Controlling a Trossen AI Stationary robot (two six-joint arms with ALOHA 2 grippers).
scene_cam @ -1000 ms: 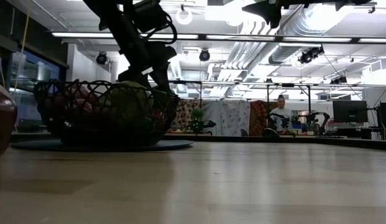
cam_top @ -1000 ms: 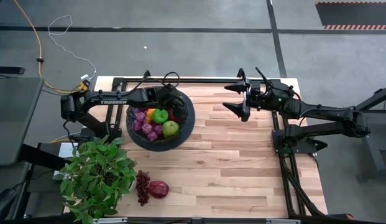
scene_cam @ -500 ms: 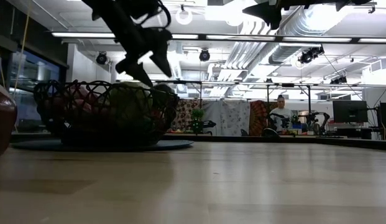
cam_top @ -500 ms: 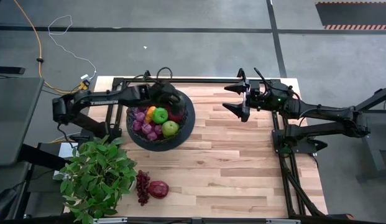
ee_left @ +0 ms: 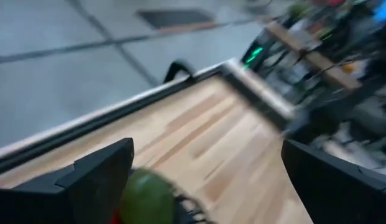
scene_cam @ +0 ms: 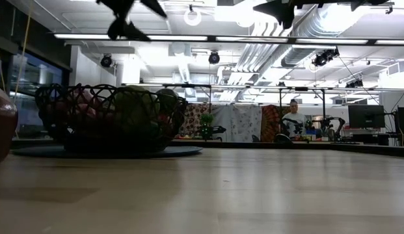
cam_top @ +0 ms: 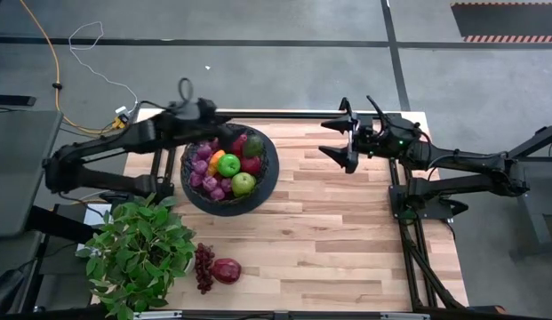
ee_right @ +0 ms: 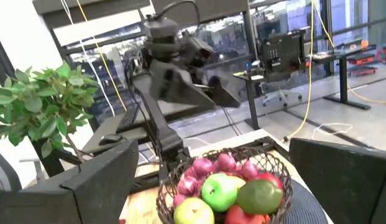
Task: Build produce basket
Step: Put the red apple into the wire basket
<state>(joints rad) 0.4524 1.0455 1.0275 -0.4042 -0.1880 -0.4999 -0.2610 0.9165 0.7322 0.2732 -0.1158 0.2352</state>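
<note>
The black wire basket (cam_top: 268, 178) stands at the table's far left and holds purple onions (cam_top: 204, 176), two green apples (cam_top: 228, 164), an orange pepper (cam_top: 215, 161), red pomegranates (cam_top: 251, 164) and an avocado (cam_top: 253, 145). It also shows in the low view (scene_cam: 65, 130) and the right wrist view (ee_right: 276, 169). My left gripper (cam_top: 215, 121) is open and empty, high above the basket's far-left rim (scene_cam: 130, 16). My right gripper (cam_top: 336, 140) is open and empty, high over the table's far right. A dark red grape bunch (cam_top: 204, 267) and a red pomegranate (cam_top: 227, 270) lie on the table near its front left.
A leafy potted plant (cam_top: 138, 253) stands at the table's front left corner, beside the loose grapes and pomegranate. The bare wooden tabletop (cam_top: 347, 231) spreads over the middle and right. A person (scene_cam: 294, 114) sits far off in the room behind.
My left gripper has risen out of the basket and drawn back toward the table's far left corner, its fingers apart. The avocado now shows at the basket's far right side, where the gripper was. My right arm has kept still.
</note>
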